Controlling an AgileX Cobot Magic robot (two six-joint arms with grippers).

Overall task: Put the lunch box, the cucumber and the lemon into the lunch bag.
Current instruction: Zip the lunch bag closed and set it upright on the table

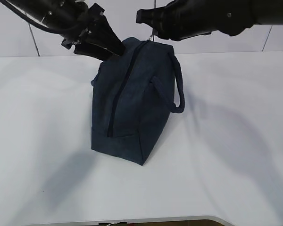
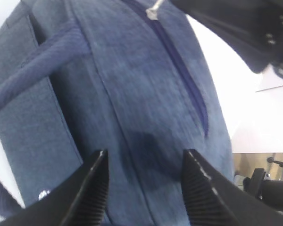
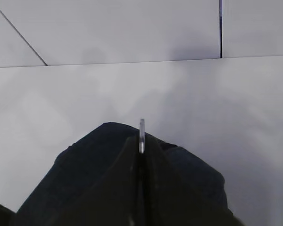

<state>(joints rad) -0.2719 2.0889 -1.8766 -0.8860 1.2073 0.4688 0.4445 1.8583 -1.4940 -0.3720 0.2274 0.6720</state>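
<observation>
Bag: navy lunch bag stands mid-frame on the white counter, zipped.
Left pincer: spread against the bag's upper left.
Right pincer: pinching the zipper ring at top centre.

Lunch bag: dark navy fabric, boxy, stands upright mid-worktop, one narrow end facing the exterior camera. Zipper runs along the top ridge and looks closed along its whole visible length. Metal ring pull stands up at the far end. One loop handle hangs on the right side. Lunch box, cucumber, lemon not visible.
</observation>
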